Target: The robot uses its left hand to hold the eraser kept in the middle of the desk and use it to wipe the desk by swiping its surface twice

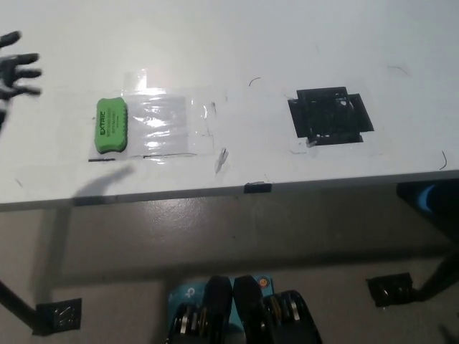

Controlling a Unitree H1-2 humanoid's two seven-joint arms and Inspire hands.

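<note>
A green eraser (112, 126) with dark lettering lies flat on the white desk (237, 43), at the left end of a clear taped patch (168, 127). My left hand (16, 70) hovers at the picture's left edge, up and left of the eraser and apart from it. Its fingers are spread and it holds nothing. The hand's shadow falls on the desk below the eraser. My right hand is out of the picture.
A black tape square (330, 116) sits on the desk to the right of the eraser. The desk's front edge (237, 190) runs across the middle, with floor below. A black desk foot (391, 289) stands at the lower right.
</note>
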